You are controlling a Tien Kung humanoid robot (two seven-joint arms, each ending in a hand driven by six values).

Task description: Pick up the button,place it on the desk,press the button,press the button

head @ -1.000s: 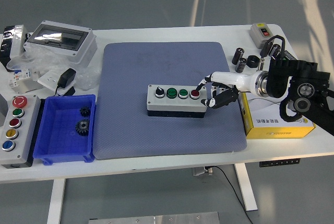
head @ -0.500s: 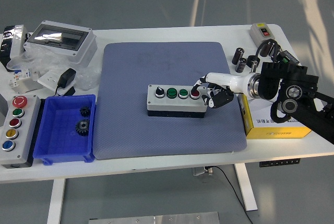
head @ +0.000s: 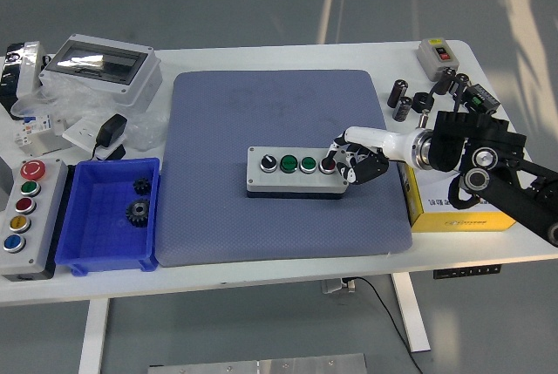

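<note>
A grey button box (head: 292,184) lies on the blue mat (head: 279,112) at mid-table. It carries a black knob, two green buttons and a red button (head: 328,165) at its right end. My right hand (head: 352,162) is at the box's right end, fingers curled, with one black fingertip (head: 335,149) down on the red button. It holds nothing. The left arm is out of view.
A yellow box (head: 453,210) lies under my right forearm. A blue bin (head: 105,252) with two gears and a second, five-button box (head: 24,208) sit at the left. A grey enclosure (head: 100,64), an adapter (head: 112,130), black cylinders (head: 401,95) and a switch (head: 438,53) are at the back.
My right hand has come down and slightly nearer over the red button, its forearm swinging in. The button box has shifted a little toward the near edge.
</note>
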